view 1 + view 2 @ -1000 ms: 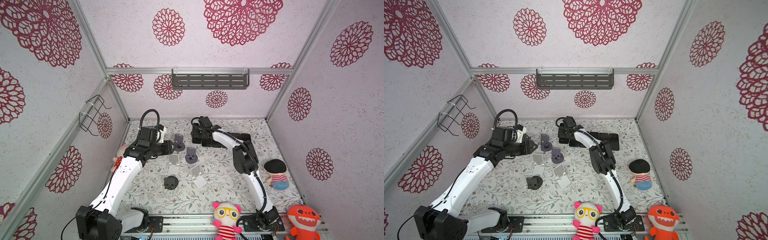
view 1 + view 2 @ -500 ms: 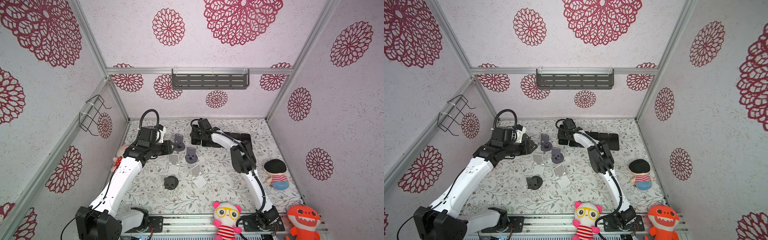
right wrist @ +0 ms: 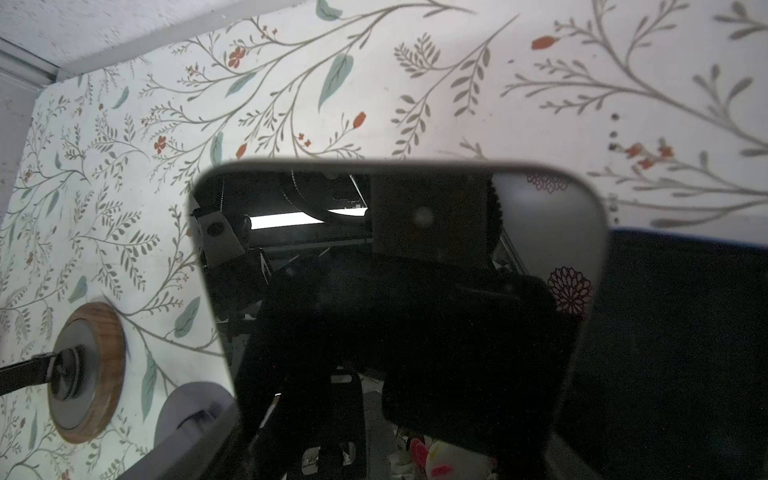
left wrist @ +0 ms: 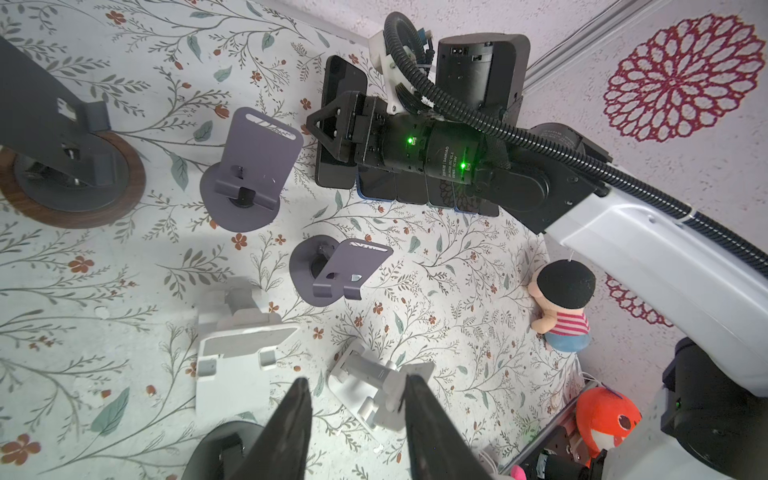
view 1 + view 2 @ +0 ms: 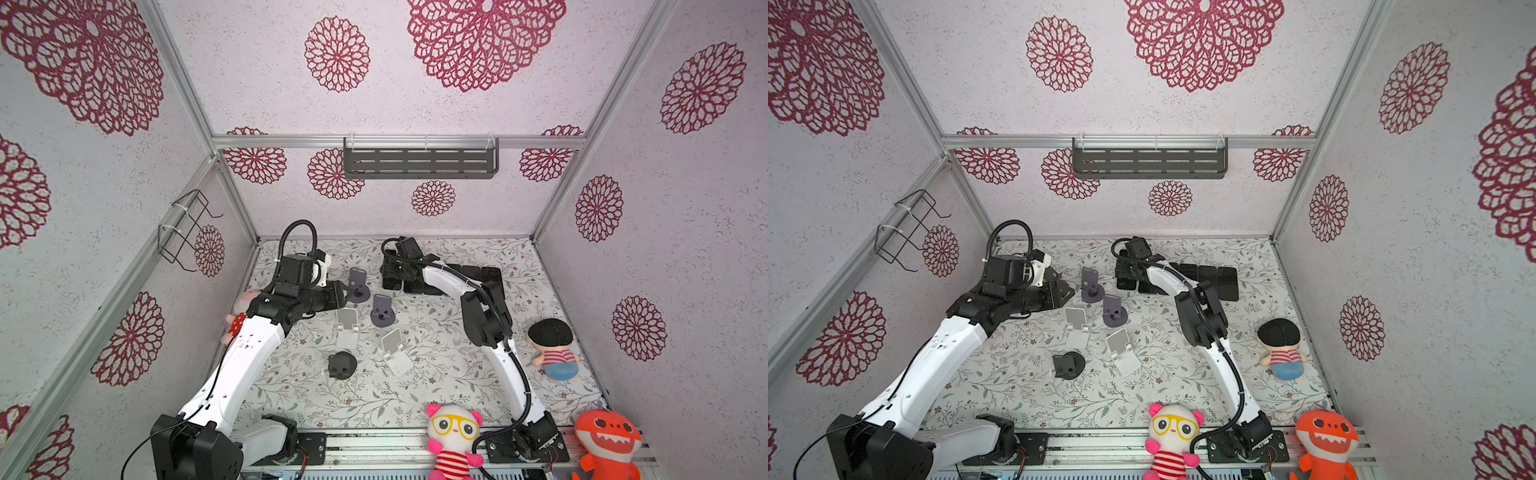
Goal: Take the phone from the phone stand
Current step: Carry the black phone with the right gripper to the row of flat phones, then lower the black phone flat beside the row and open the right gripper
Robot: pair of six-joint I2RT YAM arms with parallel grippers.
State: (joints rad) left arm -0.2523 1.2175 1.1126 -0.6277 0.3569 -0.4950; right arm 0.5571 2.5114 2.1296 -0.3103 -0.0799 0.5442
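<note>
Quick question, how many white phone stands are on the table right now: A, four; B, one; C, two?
C: a top view shows one white stand and another white stand, next to each other near the middle of the table.

Orange shark plush (image 5: 609, 440), pink-eared doll (image 5: 453, 436) and black-haired doll (image 5: 552, 349) at the floral mat's (image 5: 436, 382) edge.

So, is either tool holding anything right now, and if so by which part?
Left tool: nothing, its jaws stand apart and empty. Right tool sits over a phone and grips it by its sides.
</note>
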